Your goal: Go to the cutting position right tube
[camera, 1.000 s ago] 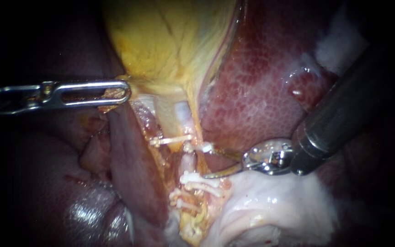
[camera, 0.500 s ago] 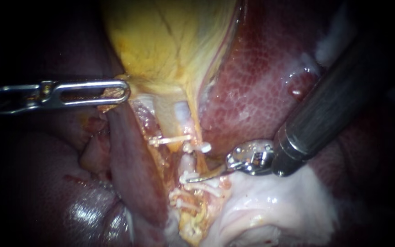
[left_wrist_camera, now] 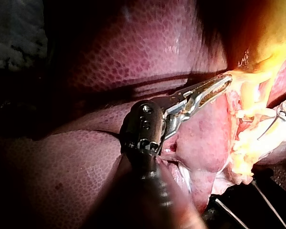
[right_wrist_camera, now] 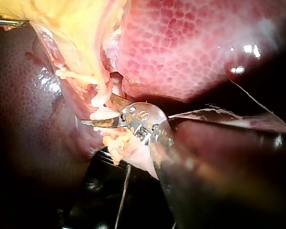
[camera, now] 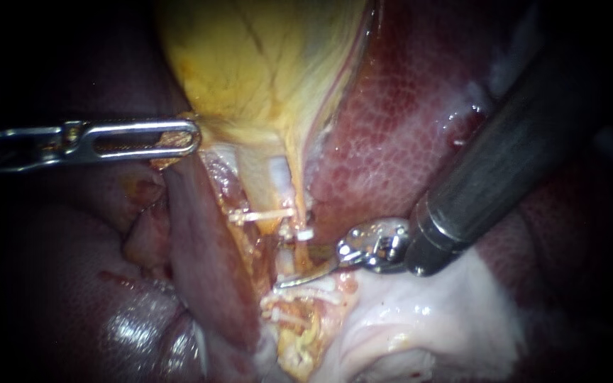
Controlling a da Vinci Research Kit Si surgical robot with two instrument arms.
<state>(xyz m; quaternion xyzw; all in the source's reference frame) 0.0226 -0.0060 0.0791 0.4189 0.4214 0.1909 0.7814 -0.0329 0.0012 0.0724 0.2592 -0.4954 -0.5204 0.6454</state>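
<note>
Right tool (camera: 296, 266) advanced; right tube (camera: 289, 254) sits between its jaws.

Light: strongest on gallbladder (camera: 264, 64), black toward every margin. Glare: wet liver (camera: 133, 330), left instrument (camera: 189, 138) metal.

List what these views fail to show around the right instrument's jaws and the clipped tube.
Endoscope view: the right instrument's upper jaw tip is lost behind the tube; only the lower jaw shows fully.
Right wrist view: whether either jaw touches the tube cannot be told; the contact is too small to see.
Left wrist view: glare on the gallbladder washes out how much tissue the left instrument's jaws hold.
</note>
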